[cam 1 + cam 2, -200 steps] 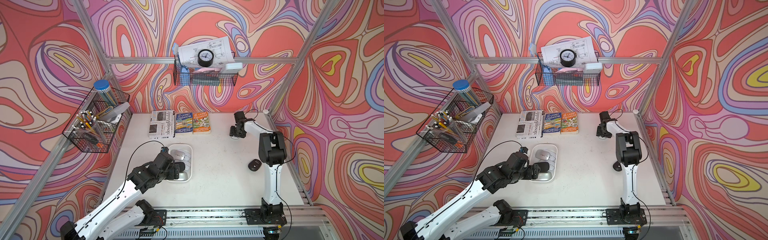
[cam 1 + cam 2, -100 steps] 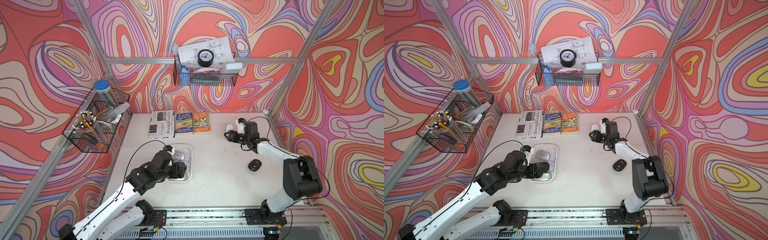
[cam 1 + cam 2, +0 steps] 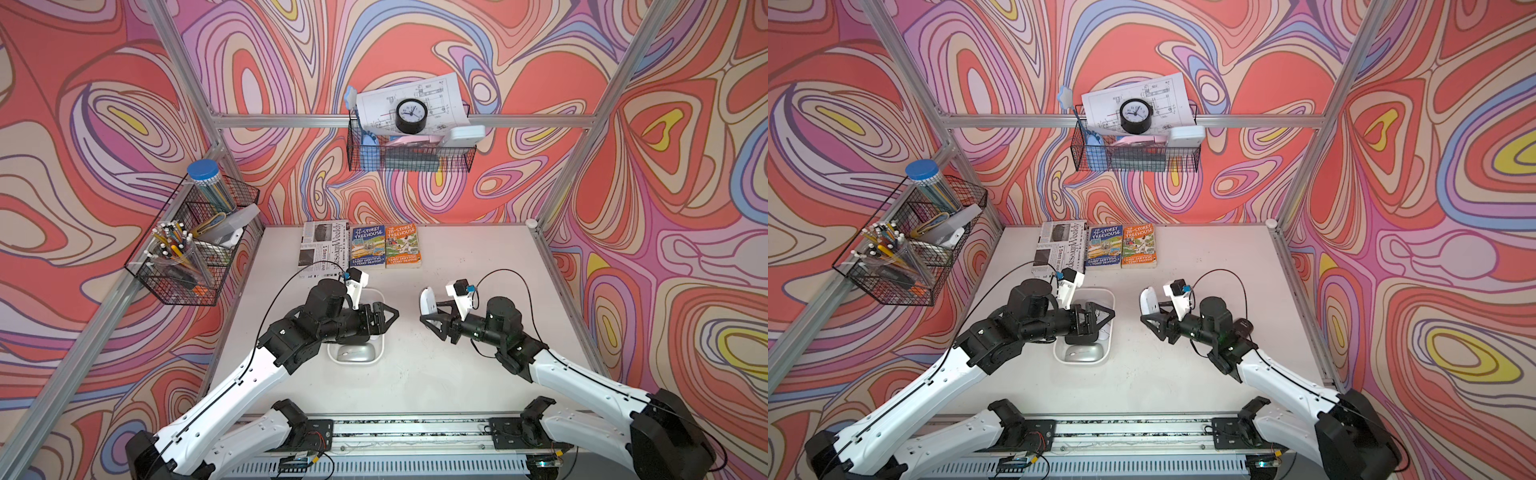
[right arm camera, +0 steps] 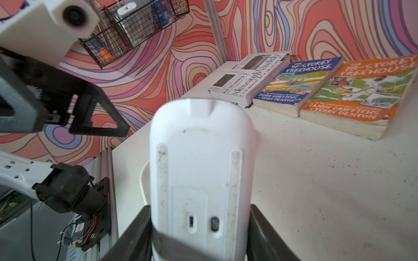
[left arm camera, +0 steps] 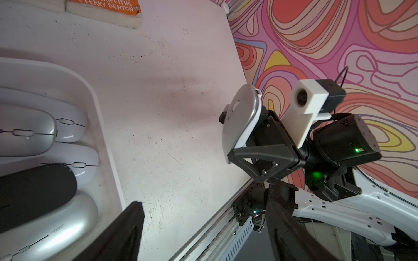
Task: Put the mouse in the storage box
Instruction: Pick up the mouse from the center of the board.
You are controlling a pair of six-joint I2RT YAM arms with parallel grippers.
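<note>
**Top views.** In both top views my left gripper (image 3: 390, 319) hangs above the storage box (image 3: 382, 338). Its jaws are apart with nothing between them. The box sits straight below it, and my fingertips reach about as far as the rim on the side facing my right gripper (image 3: 432, 313). The right gripper is clamped on the mouse (image 3: 427, 300), which is clear of the table (image 3: 415, 374) and stands up past the fingertips. The two grippers point tip to tip, near each other but apart. The mouse is outside the box, between the box and my right wrist. A silver mouse (image 3: 355, 353) lies in the box, at the end below my left forearm.

**Left wrist.** My fingers (image 5: 129, 226) are spread wide with bare table between them. The box rim (image 5: 97, 101) is just beside one finger. Packed inside are silver and white mice and a black mouse (image 5: 34, 189). Ahead of my fingertips, the right gripper (image 5: 239, 135) holds the mouse (image 5: 242, 117) on edge.

**Right wrist.** The underside of the mouse (image 4: 201, 169) fills the view. My fingers (image 4: 264, 232) press on both long sides near the wrist end. Beyond the mouse tip the left gripper (image 4: 67, 122) stands with its jaws apart. A strip of box rim (image 4: 142, 178) shows beside the mouse. Further ahead, a newspaper (image 4: 248, 76) and two books (image 4: 298, 88) lie flat on the table.
</note>
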